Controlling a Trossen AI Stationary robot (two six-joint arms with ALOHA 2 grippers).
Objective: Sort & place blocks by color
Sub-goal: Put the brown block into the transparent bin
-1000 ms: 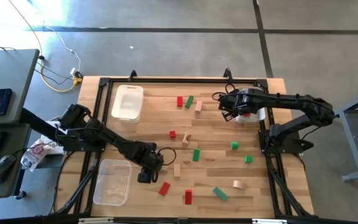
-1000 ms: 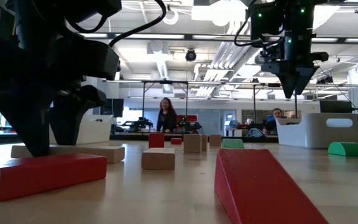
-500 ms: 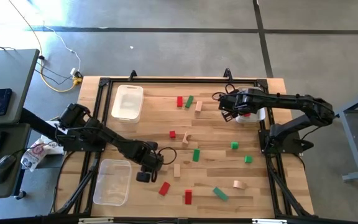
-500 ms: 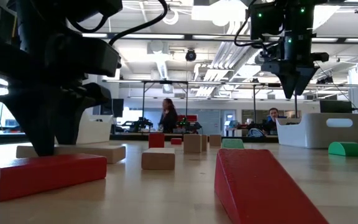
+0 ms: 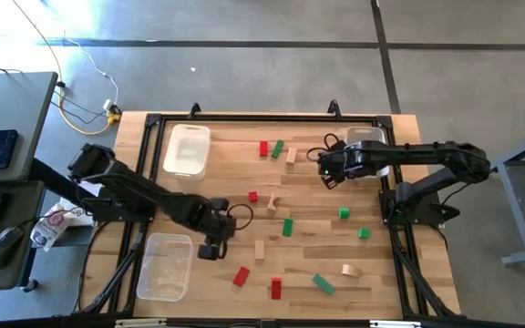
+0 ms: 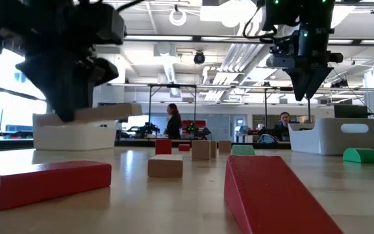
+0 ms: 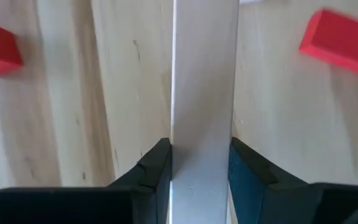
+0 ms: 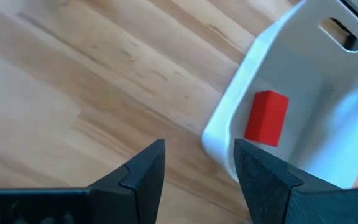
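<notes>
Plank (image 7: 204,93), long, pale wood, clamped in left claw (image 7: 199,163).

Dark jointed arms (image 5: 144,194) (black cables).

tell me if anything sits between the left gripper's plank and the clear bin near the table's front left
Nothing visible does. The left gripper is shut on the natural wood plank, lifted off the table, and the clear bin lies just beside it with only bare wood between. The nearest red block lies on the gripper's other side.
</notes>
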